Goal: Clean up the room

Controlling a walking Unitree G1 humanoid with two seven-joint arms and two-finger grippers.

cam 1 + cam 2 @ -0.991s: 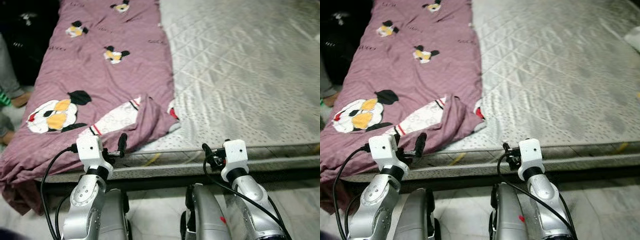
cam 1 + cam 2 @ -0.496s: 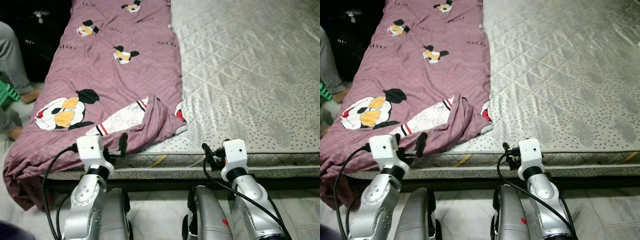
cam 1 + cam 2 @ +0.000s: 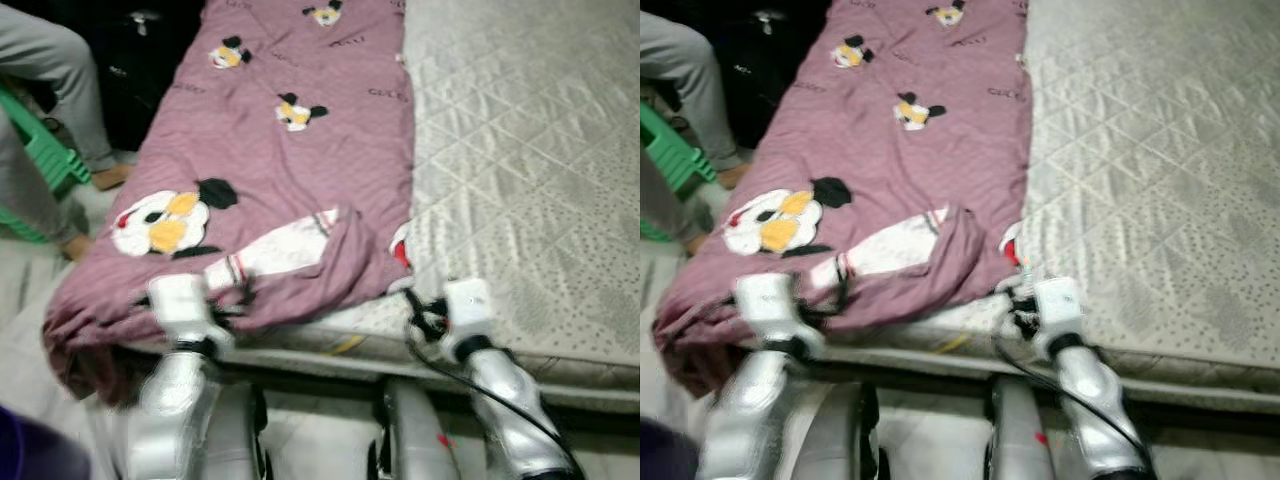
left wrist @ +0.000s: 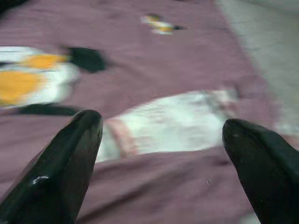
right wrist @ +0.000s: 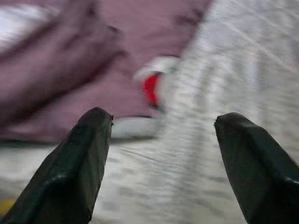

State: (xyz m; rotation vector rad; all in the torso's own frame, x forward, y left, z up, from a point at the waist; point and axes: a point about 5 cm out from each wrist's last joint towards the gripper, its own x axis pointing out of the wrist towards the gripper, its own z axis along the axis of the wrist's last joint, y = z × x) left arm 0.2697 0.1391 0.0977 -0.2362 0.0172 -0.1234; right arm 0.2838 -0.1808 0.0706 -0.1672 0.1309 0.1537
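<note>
Legs in grey trousers (image 3: 60, 70) fill the upper left of the frame, a person sitting by a green plastic stool (image 3: 45, 150) on the floor beside the bed. Next to them, a mauve quilt (image 3: 300, 150) printed with cartoon mouse faces runs from the top centre down to the lower left, where its edge sags off the side of the mattress (image 3: 530, 150) in a bunched heap. Near the bottom of the quilt one corner is folded back on itself, showing a white lining with red and dark stripes.

At the lower left the left gripper (image 4: 161, 154) is held just above that folded corner; in the left wrist view its two black fingers (image 4: 65, 168) stand wide apart with nothing between them, the white lining and purple cloth lying beyond. The picture from the head camera is smeared here, so I cannot tell whether the fingers touch the fabric.

Right of centre, the right gripper (image 5: 161, 158) sits at the near edge of the bed, where the quilt's edge meets bare mattress. Its fingers (image 5: 77, 163) are also spread wide and empty, with a red-and-white patch of the quilt visible ahead of them.

The grey quilted mattress takes up the whole right half of the frame.
</note>
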